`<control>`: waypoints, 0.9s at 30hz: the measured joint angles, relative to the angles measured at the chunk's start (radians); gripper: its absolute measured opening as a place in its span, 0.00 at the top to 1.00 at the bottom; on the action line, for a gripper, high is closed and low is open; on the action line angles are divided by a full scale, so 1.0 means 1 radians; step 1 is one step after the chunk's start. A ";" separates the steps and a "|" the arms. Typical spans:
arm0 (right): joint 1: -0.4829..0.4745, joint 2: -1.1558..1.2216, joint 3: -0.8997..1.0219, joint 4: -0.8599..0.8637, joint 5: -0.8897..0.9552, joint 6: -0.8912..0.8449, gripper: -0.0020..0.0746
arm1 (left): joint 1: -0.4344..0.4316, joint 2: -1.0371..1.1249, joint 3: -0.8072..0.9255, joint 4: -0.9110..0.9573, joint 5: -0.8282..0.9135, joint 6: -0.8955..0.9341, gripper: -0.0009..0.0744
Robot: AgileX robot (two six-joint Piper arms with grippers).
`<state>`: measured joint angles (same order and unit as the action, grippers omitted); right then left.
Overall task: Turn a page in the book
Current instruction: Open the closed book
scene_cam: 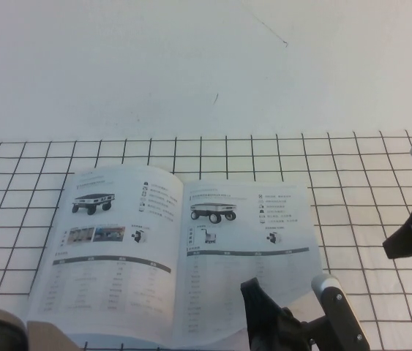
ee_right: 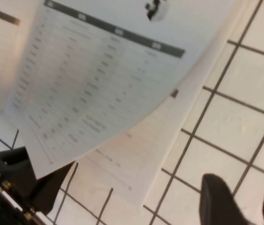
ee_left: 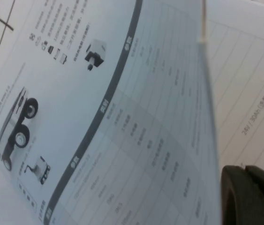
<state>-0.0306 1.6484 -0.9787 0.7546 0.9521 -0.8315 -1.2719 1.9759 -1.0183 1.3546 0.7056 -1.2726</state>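
The book (scene_cam: 118,248) lies open on the gridded table. Its left leaf shows a vehicle above two colour photos. The page (scene_cam: 257,241) is the right leaf, with a black-wheeled vehicle, icons and a dark-headed table. My left gripper (scene_cam: 253,292) is at the page's near corner, shut on it. In the left wrist view the page (ee_left: 136,131) stands lifted beside the closed gripper (ee_left: 246,169), above the leaf beneath. The right wrist view shows the page (ee_right: 94,84) curled up, pinched by the left gripper (ee_right: 33,180). My right gripper (scene_cam: 399,241) hovers open over the table right of the book, its fingers (ee_right: 221,201) apart.
A white table (scene_cam: 352,183) with a black grid carries the book. A plain white wall (scene_cam: 206,66) rises behind it. The left arm's grey link (scene_cam: 334,296) reaches over the table's front edge, by the book's near left corner. Bare grid lies to the book's right (ee_right: 235,117).
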 joint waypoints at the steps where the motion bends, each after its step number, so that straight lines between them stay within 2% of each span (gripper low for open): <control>1: 0.000 0.000 0.015 -0.002 -0.008 0.013 0.69 | 0.007 0.000 0.000 0.000 0.000 0.000 0.99; 6: 0.000 0.000 0.108 0.082 -0.023 -0.041 0.91 | 0.015 0.000 0.000 0.001 -0.009 -0.002 0.99; 9: 0.009 0.005 0.172 0.177 -0.027 -0.125 0.96 | 0.015 0.000 0.000 0.003 -0.040 -0.002 0.99; 19: 0.124 0.139 0.241 0.478 -0.126 -0.397 0.98 | 0.015 0.000 0.000 0.005 -0.055 -0.007 0.99; 27: 0.147 0.288 0.241 0.689 -0.153 -0.583 0.98 | 0.015 0.000 0.000 0.008 -0.053 -0.015 0.99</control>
<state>0.1159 1.9368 -0.7380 1.4438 0.7991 -1.4141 -1.2572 1.9759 -1.0183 1.3623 0.6522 -1.2876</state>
